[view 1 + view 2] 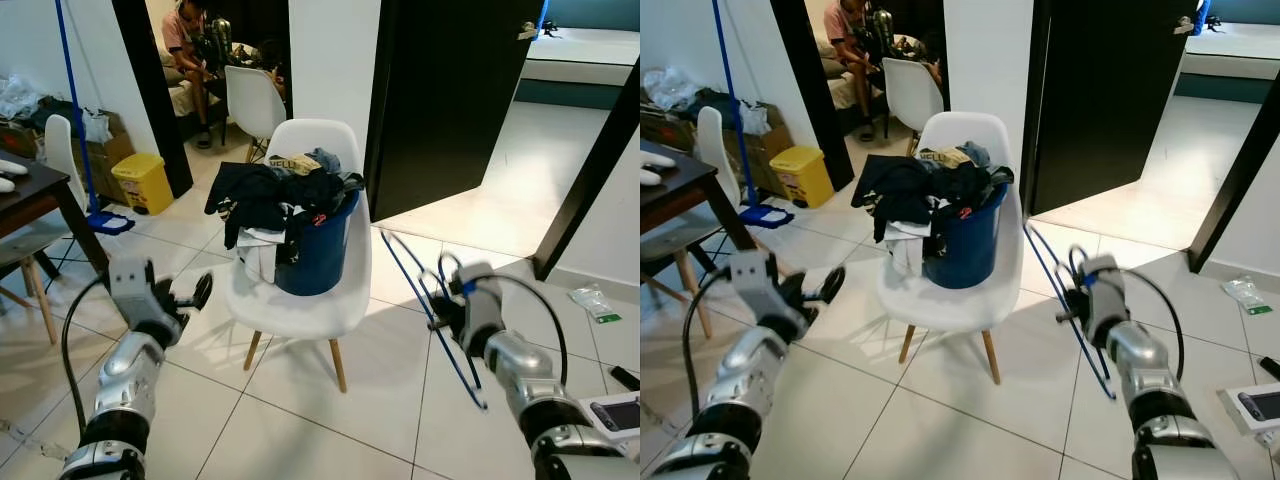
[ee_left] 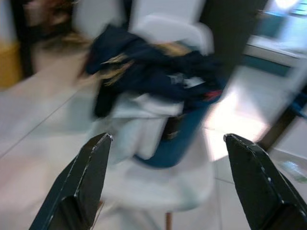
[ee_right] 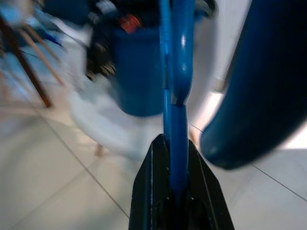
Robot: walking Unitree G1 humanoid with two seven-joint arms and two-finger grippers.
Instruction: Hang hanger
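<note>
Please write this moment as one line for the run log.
right gripper: shut on blue hanger | left gripper: open, idle | white chair with laundry bucket ahead | hanger not yet hung

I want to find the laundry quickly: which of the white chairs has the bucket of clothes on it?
The nearest white chair, facing the robot between its grippers; a blue bucket heaped with dark clothes sits on its seat. The others carry none.
</note>
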